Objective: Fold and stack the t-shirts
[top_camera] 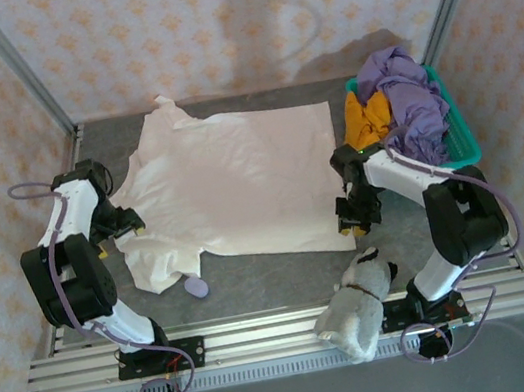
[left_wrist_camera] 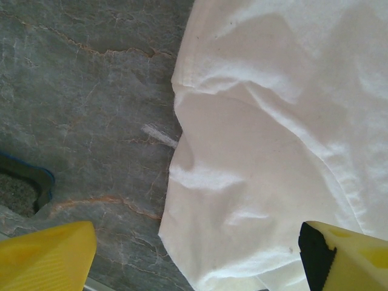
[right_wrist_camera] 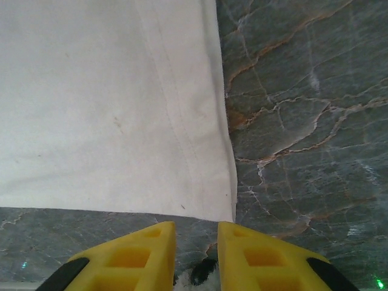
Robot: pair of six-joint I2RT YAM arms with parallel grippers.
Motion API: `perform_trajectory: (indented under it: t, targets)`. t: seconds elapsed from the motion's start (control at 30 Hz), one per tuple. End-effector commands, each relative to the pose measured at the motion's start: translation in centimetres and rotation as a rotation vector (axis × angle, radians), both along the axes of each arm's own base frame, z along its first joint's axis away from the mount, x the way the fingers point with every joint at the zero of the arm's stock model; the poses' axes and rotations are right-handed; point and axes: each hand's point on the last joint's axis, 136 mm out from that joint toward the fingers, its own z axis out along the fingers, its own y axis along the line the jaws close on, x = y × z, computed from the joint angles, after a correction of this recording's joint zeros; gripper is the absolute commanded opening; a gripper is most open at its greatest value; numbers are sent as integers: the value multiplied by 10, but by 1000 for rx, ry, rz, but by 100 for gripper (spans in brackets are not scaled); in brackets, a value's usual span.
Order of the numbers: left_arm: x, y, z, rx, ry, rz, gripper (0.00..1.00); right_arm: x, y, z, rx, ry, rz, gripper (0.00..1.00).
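- The cream-white t-shirt (top_camera: 240,185) lies flat in the middle of the table (top_camera: 276,277). In the top view its long way runs left to right, with the sleeves at the left and the bottom hem at the right.
- The right fingers (right_wrist_camera: 139,254) are narrow, with nothing between them. The hem corner sits just above their tips in the right wrist view, so this arm is nearest that corner.
- The left fingers (left_wrist_camera: 48,257) are wide apart. Bunched sleeve cloth lies above them, toward the right of the left wrist view.
- A purple t-shirt (top_camera: 411,88) and an orange t-shirt (top_camera: 366,122) sit in the teal basket (top_camera: 465,148) at the upper right.
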Motion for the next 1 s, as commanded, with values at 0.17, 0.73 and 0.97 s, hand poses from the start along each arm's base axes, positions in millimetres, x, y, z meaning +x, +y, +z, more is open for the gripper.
perform_trajectory:
  t: [0.17,0.73,0.97]
  targets:
    - [-2,7,-8,21,48,4,87,-30,-12,-15,-37,106,8,24]
    - [-12,12,2,36,27,10,87,-11,-1,-35,5,79,39,27]
    - [-19,21,5,30,27,28,87,-4,0,-33,2,71,46,9]
